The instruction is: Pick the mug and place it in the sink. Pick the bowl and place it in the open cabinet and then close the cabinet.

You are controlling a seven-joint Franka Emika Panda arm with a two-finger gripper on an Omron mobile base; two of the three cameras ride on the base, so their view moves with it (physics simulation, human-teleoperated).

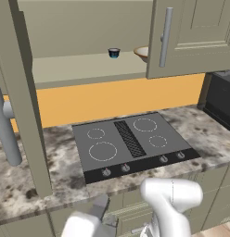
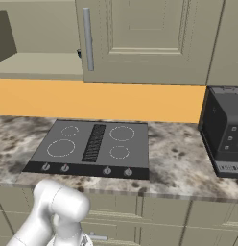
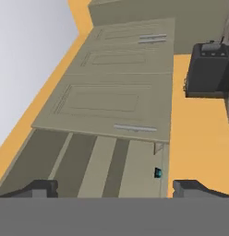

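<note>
The cabinet [image 1: 89, 69] stands open above the cooktop, its left door [image 1: 22, 92] swung out towards me and its right door [image 1: 195, 41] closed. On the lower shelf sits the bowl [image 1: 142, 53], cream with an orange-brown rim, half hidden behind the right door's edge. In the hand view my gripper [image 3: 117, 188] is open, its dark fingertips [image 3: 40, 188] far apart with nothing between them, looking up at the cabinet [image 3: 111, 101] from below. The mug and the sink are out of view.
A tiny dark blue cup [image 1: 114, 53] [image 3: 158, 173] stands on the shelf left of the bowl. A grey cooktop [image 1: 130, 143] [image 2: 92, 144] lies in the marbled counter [image 1: 205, 134]. A dark appliance [image 2: 226, 129] sits at the right. My arm [image 1: 172, 203] rises before the counter's edge.
</note>
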